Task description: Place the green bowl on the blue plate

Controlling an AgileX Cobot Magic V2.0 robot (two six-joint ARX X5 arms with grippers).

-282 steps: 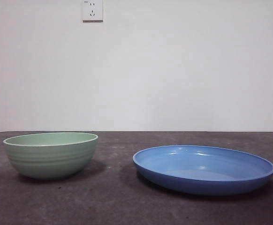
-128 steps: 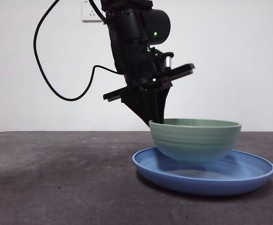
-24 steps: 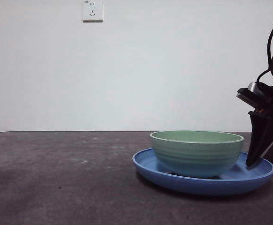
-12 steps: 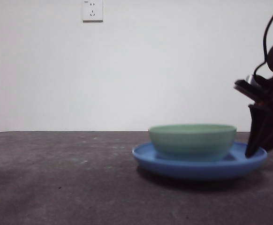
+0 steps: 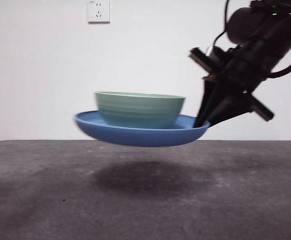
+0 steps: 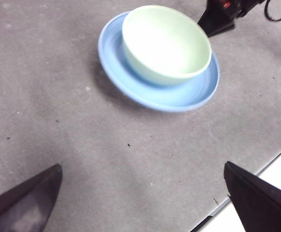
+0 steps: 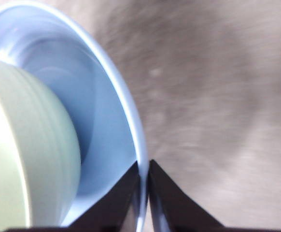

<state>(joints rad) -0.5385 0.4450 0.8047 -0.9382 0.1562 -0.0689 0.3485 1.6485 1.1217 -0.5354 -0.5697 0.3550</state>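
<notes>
The green bowl (image 5: 139,109) sits in the blue plate (image 5: 135,134), which hangs in the air above the dark table. My right gripper (image 5: 203,122) is shut on the plate's right rim and holds it up. In the right wrist view the right gripper (image 7: 143,175) pinches the plate's rim (image 7: 131,121), with the bowl (image 7: 24,159) beside it. In the left wrist view the bowl (image 6: 165,43) and plate (image 6: 131,82) lie far from my left gripper (image 6: 145,193), which is open and empty near the table's edge.
The dark grey table (image 5: 60,200) carries the plate's shadow (image 5: 145,177) under the lifted stack. A white wall with a socket (image 5: 98,11) stands behind. The table's edge (image 6: 246,183) shows in the left wrist view.
The right gripper has lifted the plate with the bowl in it off the table and carried it up and to the left.
</notes>
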